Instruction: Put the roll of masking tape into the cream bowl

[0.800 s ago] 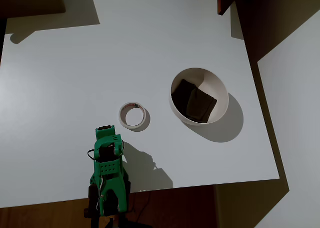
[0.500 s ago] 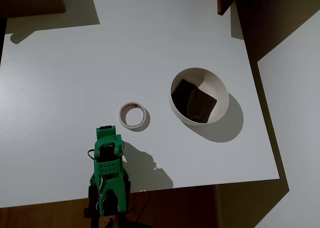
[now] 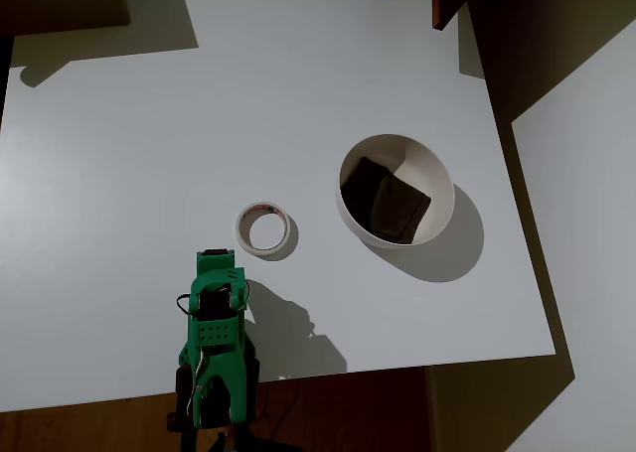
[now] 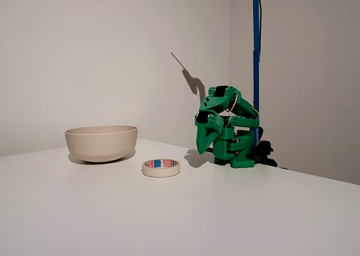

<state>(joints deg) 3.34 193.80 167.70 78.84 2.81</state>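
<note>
The roll of masking tape (image 3: 263, 229) lies flat on the white table, an off-white ring with reddish print inside; the fixed view shows the tape (image 4: 161, 167) between bowl and arm. To its right in the overhead view stands the cream bowl (image 3: 430, 170), seen at the left in the fixed view (image 4: 101, 143). The green arm sits folded at the table's near edge. Its gripper (image 4: 201, 149) points down above the table, shut on nothing, a short way from the tape. From overhead the gripper (image 3: 217, 264) is just below and left of the tape.
Two dark brown square pieces (image 3: 386, 202) lie inside the bowl. The white table (image 3: 149, 144) ends just behind the arm's base and right of the bowl. A blue pole (image 4: 256, 53) rises behind the arm.
The arm's head has shifted very slightly toward the right in the overhead view. Tape and bowl have not moved.
</note>
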